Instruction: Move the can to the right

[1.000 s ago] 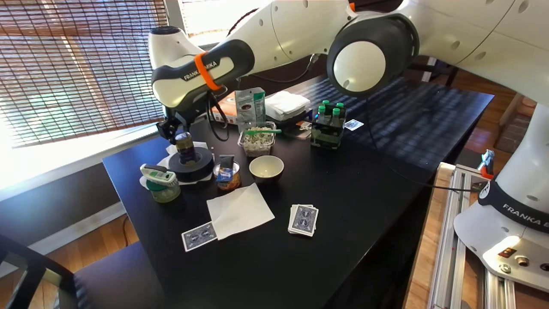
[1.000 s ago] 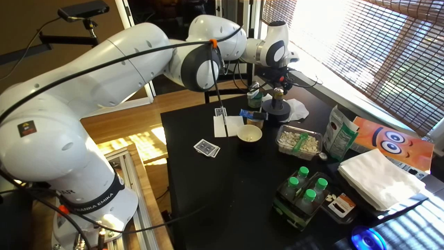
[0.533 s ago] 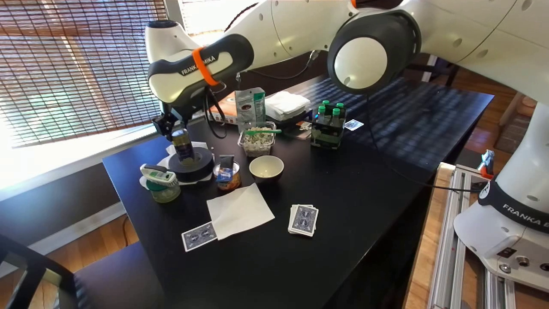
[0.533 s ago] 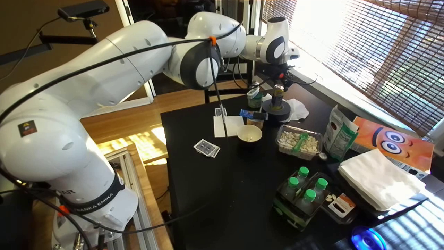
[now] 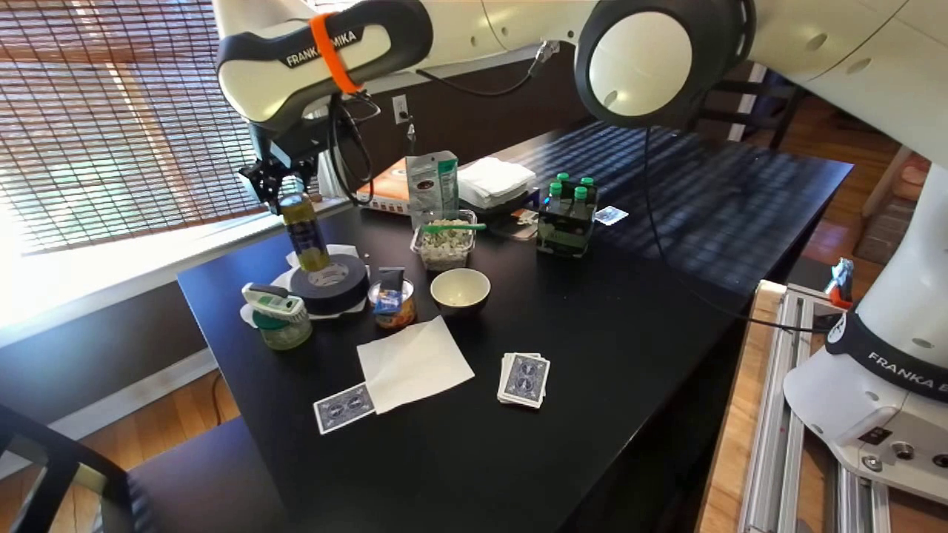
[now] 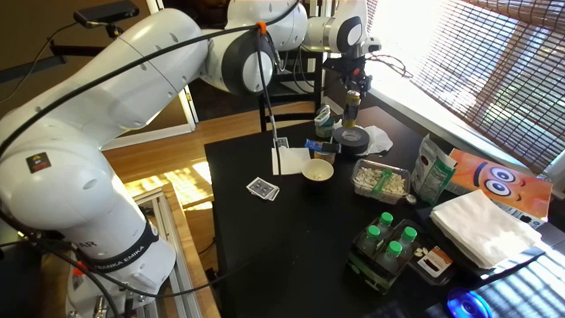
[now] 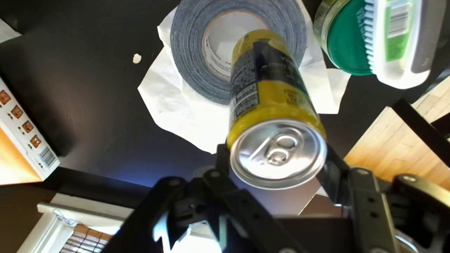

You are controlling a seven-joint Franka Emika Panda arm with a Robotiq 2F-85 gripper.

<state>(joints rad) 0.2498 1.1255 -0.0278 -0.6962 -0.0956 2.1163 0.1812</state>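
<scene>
I have the can (image 7: pixel 270 88) pinched by its top, hanging from my gripper (image 7: pixel 276 160) near the counter's (image 5: pixel 222 296) corner by the blind (image 5: pixel 141 111).

In wrist-cam view, the hand (image 7: pixel 277 161) is blurred & cut off at btm, tape roll (image 7: pixel 187 49) ptly hidden behind can (image 7: pixel 276 105) & cut at top, w/ can's lettering too small to read in both exterior views.

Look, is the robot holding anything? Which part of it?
Yes, the can. The gripper has it by its sides, up near the top end.
</scene>
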